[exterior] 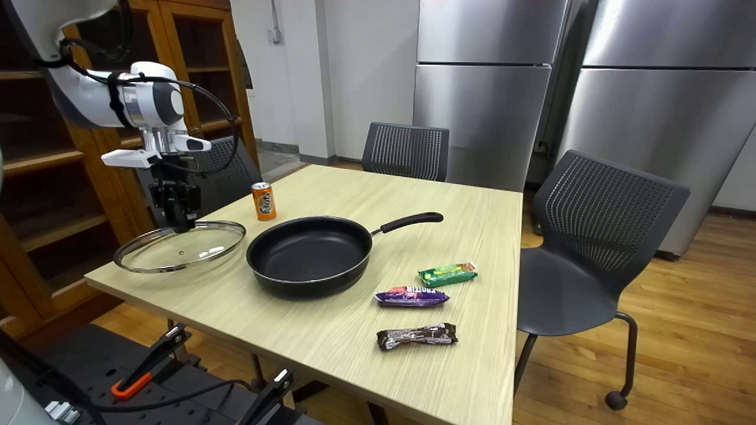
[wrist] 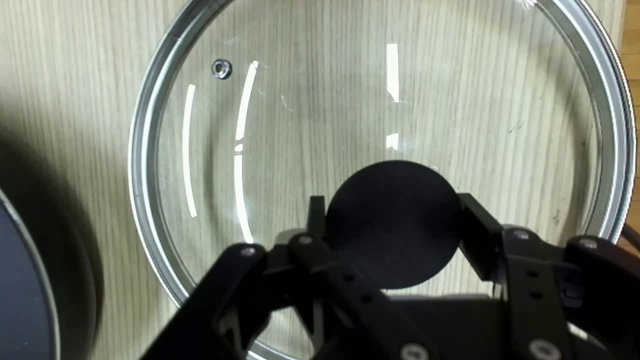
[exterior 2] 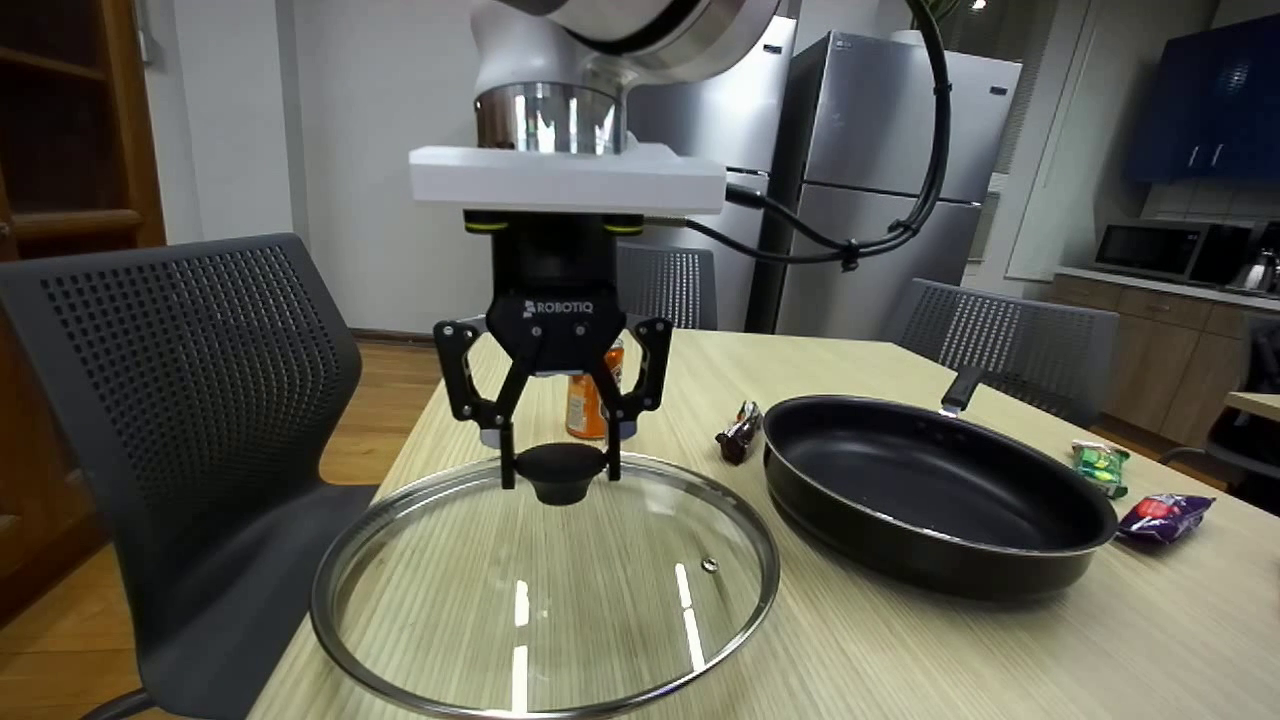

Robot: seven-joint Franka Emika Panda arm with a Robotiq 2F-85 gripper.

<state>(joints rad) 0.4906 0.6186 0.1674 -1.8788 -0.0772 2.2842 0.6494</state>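
Observation:
My gripper point(exterior 2: 561, 478) points down with its two fingers on opposite sides of the black knob point(wrist: 392, 220) of a round glass lid point(exterior 2: 600, 600). Both fingers appear to touch the knob. The lid has a metal rim and a small vent; it also shows in an exterior view point(exterior: 177, 251). Shadows through the glass suggest it hangs slightly above the table; the exact gap cannot be told. A black frying pan point(exterior: 310, 254) sits beside the lid, uncovered and empty; its edge shows in the wrist view point(wrist: 25, 280). An orange can point(exterior: 264, 202) stands upright behind the gripper point(exterior: 182, 226).
On the light wooden table point(exterior: 472, 236) lie a green-wrapped bar point(exterior: 449, 274), a purple-wrapped bar point(exterior: 411, 297) and a brown-wrapped bar point(exterior: 417, 336). The pan's handle point(exterior: 411, 221) sticks out over the table. Dark chairs point(exterior 2: 190, 420) stand around it. The lid is near a table edge.

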